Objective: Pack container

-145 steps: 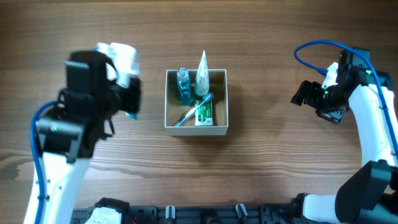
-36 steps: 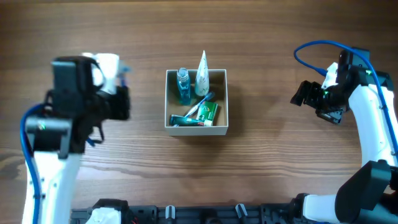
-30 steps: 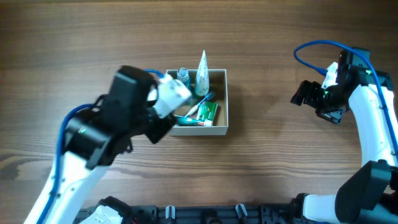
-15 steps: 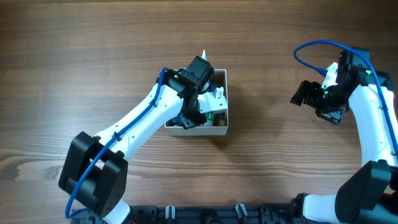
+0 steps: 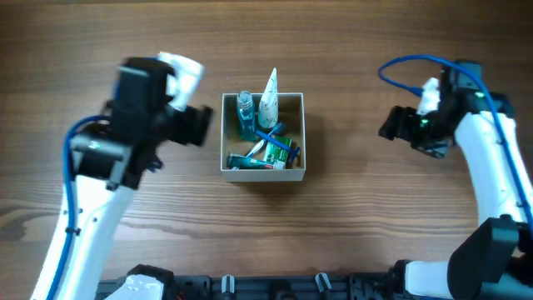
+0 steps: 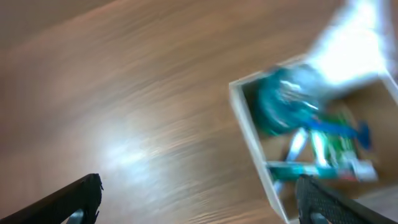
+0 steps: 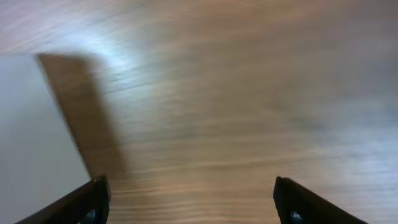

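Note:
The container [image 5: 263,173], a square white-walled box with a tan inside, sits mid-table. It holds a blue bottle [image 5: 244,113], a white tube [image 5: 269,98], green toothpaste packs [image 5: 260,160] and blue-handled items [image 5: 279,143]. My left gripper [image 5: 196,125] hovers just left of the box, open and empty. In the left wrist view, which is blurred, its fingertips [image 6: 82,195] stand wide over bare wood, with the container [image 6: 249,134] and the blue bottle [image 6: 285,104] ahead on the right. My right gripper [image 5: 394,125] is open and empty, far right of the box.
Wood-grain table [image 5: 350,225] all round the box. In the right wrist view my gripper [image 7: 193,200] looks down on bare wood, with a pale blurred surface [image 7: 28,130] at the left edge. A blue cable [image 5: 400,68] loops above the right arm.
My left arm has pulled back out of the container to the left and its jaws have opened; a blue-handled item now lies in the box. The right arm shifted slightly left.

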Tool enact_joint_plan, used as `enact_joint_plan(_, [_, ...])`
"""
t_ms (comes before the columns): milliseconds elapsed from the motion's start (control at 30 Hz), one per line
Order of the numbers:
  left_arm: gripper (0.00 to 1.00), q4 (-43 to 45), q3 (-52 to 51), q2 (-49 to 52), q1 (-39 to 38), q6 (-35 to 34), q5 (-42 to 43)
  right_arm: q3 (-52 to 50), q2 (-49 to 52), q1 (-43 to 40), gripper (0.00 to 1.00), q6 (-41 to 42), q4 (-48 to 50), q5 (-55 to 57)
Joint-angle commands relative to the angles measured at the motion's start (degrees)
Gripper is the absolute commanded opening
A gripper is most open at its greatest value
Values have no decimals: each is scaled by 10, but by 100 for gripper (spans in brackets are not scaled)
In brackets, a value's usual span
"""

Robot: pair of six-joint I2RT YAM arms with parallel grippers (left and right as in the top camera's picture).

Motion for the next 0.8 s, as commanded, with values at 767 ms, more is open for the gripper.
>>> enact_joint_plan(767, [100,12,-254,-449,124,-209,63,-252,-621,144,100,45,107,158])
